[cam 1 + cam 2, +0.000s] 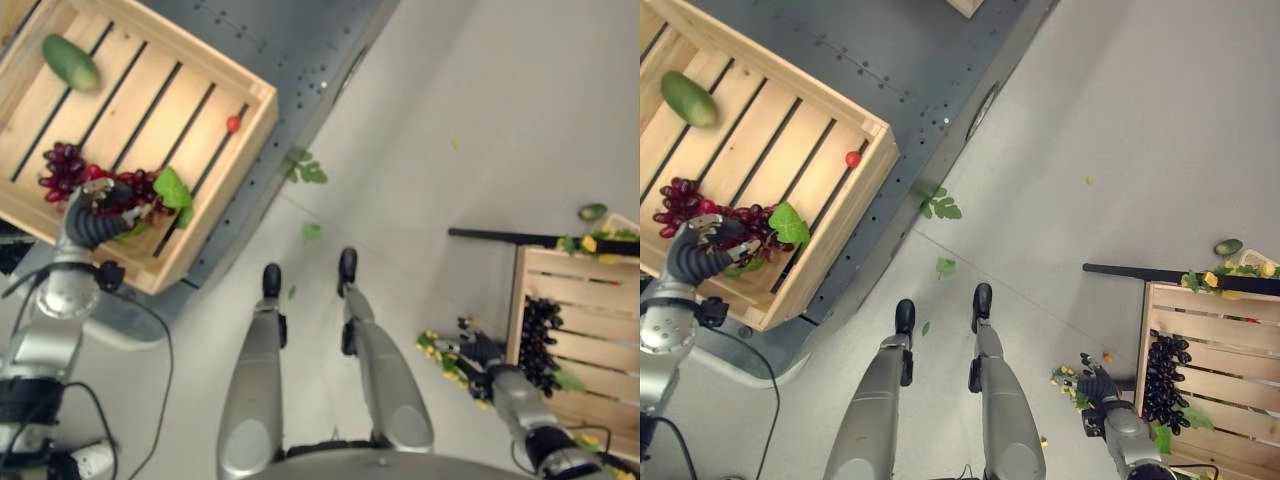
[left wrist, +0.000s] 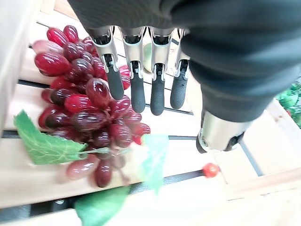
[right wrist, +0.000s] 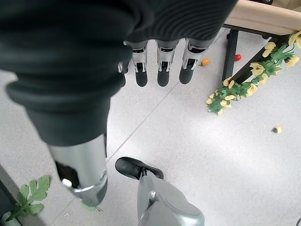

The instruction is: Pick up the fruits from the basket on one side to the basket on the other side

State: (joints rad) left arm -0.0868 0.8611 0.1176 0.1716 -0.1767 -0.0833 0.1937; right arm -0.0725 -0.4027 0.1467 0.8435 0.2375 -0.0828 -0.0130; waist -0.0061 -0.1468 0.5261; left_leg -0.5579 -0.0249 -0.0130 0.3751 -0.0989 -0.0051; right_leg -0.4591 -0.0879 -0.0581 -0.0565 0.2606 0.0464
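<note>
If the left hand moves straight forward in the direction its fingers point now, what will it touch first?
Most likely the bunch of dark red grapes in the pale wooden slatted crate. The left hand hangs over it with straight fingers, their dark tips beside the berries. Depth is unclear, so it may reach a slat instead.

Bright, even light from overhead fills the room, and the pale speckled floor (image 1: 1160, 130) shows only soft shadows. Close to the left wrist camera, the bunch of glossy red grapes (image 2: 84, 108) carries small white highlights, while the green leaves (image 2: 150, 160) nearest the lens are blurred.

Head eyes look straight down, sharing both crates (image 1: 170, 262) (image 1: 1160, 300); wrist views close, apparently along fingers (image 2: 136, 89).
</note>
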